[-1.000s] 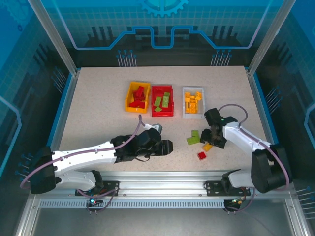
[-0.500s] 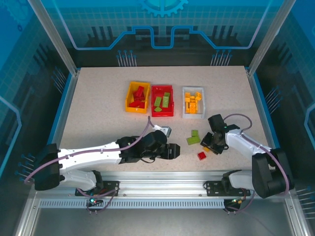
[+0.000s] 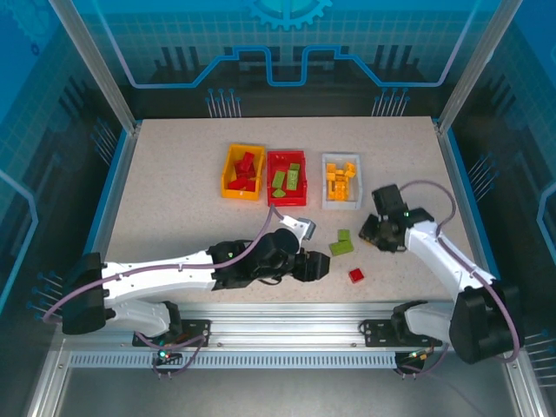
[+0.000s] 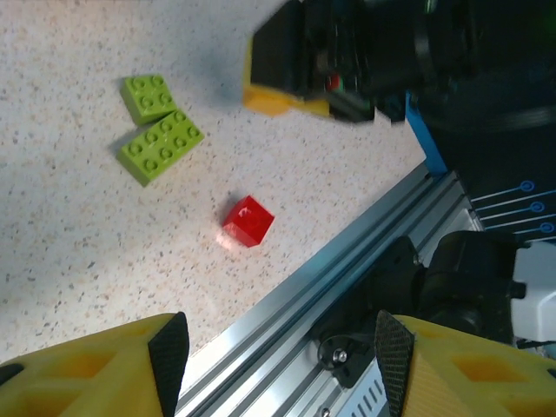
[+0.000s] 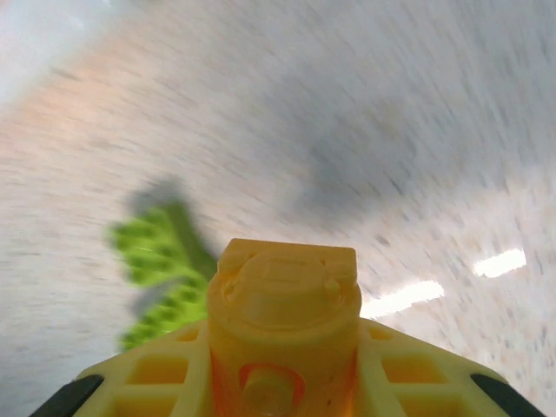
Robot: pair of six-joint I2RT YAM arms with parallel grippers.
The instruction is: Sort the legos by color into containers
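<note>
A yellow-orange lego (image 5: 287,300), judged light, rigid and slick, was pinched across its flat sides by the right gripper (image 3: 372,234); the left gripper (image 4: 276,365) was spread near the red lego (image 4: 248,221).

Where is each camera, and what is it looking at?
Top external: high behind the robot, looking down at the table, bins, left arm and right arm.
Left wrist: on the left arm, facing down past the open left fingers at green legos and a red lego.
Right wrist: on the right arm, blurred, facing down past the right fingers gripping a yellow lego.
Shared: both wrist views show the green legos.
</note>
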